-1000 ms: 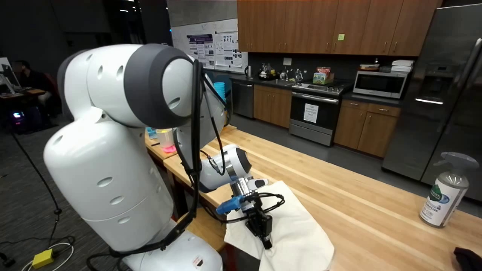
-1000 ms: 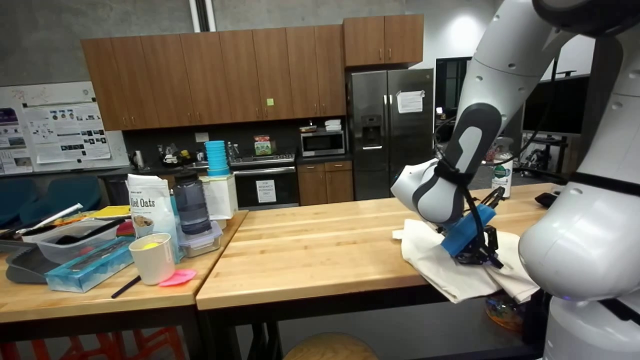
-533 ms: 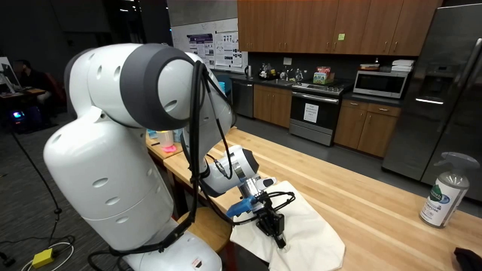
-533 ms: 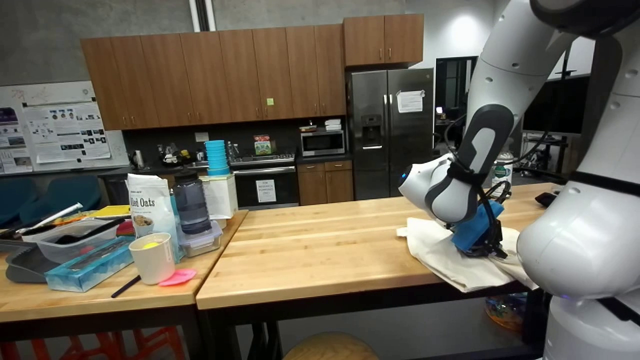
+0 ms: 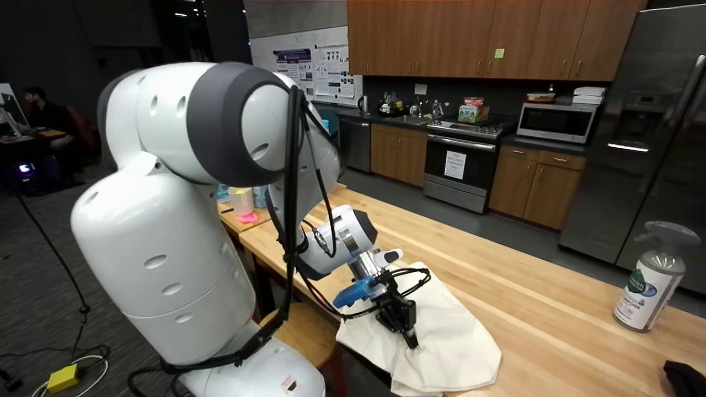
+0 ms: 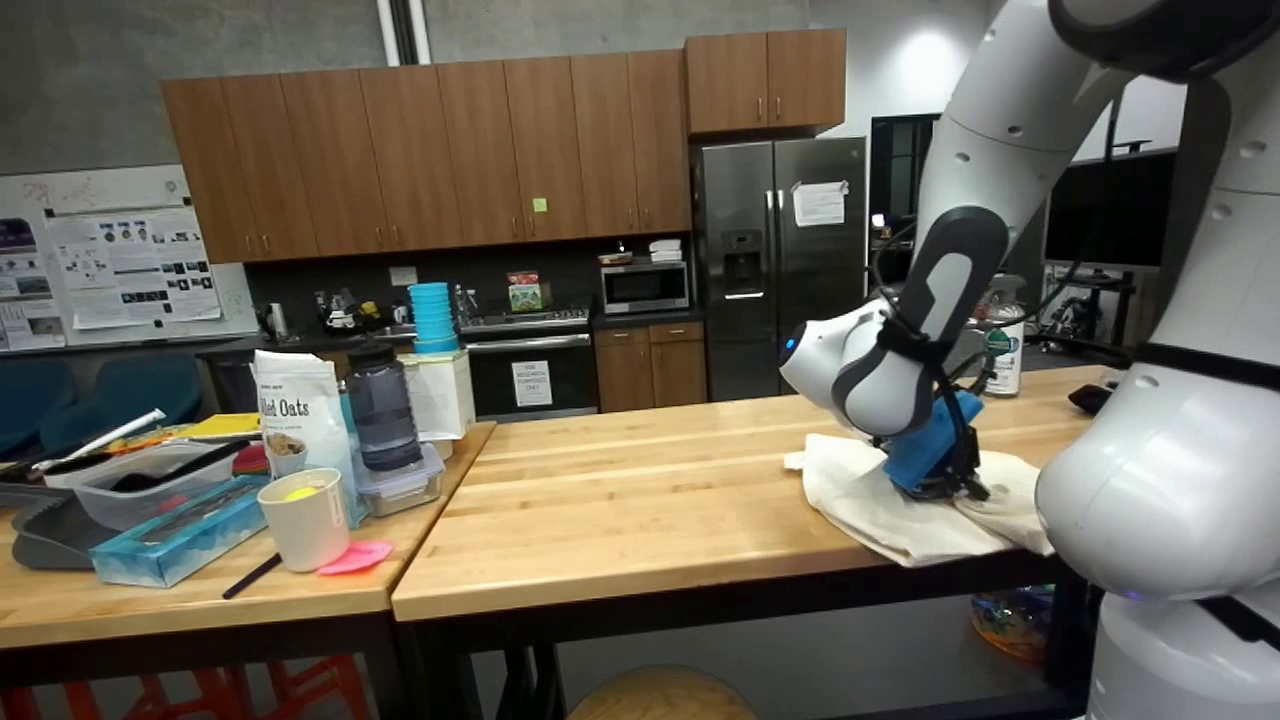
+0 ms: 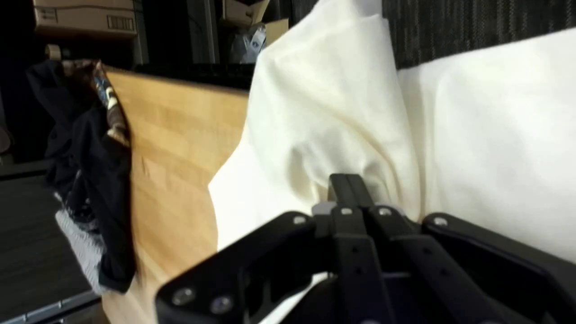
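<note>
Gripper [image 7: 347, 184] clenched, pinching a fold of the cream cloth [image 5: 452, 342], creases bunched right around the grip. Over the last second the cloth has slid farther onto the wooden table [image 6: 620, 490], travelling with the grip; less of it droops past the edge. I'd judge the pinch is holding, most of the cloth now being supported. Spray bottle [image 5: 651, 292] and dark fabric [image 7: 101, 180] sit well apart, untouched.
</note>
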`<state>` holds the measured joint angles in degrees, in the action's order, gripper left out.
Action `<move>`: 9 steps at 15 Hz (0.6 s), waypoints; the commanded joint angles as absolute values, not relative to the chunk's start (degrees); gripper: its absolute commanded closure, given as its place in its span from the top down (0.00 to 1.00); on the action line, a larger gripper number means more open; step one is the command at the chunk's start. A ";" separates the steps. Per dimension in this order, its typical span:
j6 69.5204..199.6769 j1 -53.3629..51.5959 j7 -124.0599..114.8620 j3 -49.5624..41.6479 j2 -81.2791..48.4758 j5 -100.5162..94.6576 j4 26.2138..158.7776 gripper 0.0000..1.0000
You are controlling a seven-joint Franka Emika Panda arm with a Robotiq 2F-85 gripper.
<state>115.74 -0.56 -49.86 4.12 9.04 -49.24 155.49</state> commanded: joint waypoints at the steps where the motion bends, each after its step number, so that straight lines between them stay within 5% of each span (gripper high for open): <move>1: 110.53 -4.53 -47.34 7.91 1.30 -48.41 142.59 0.00; 9: 105.50 -12.55 -38.25 10.54 -21.85 -49.94 112.49 0.00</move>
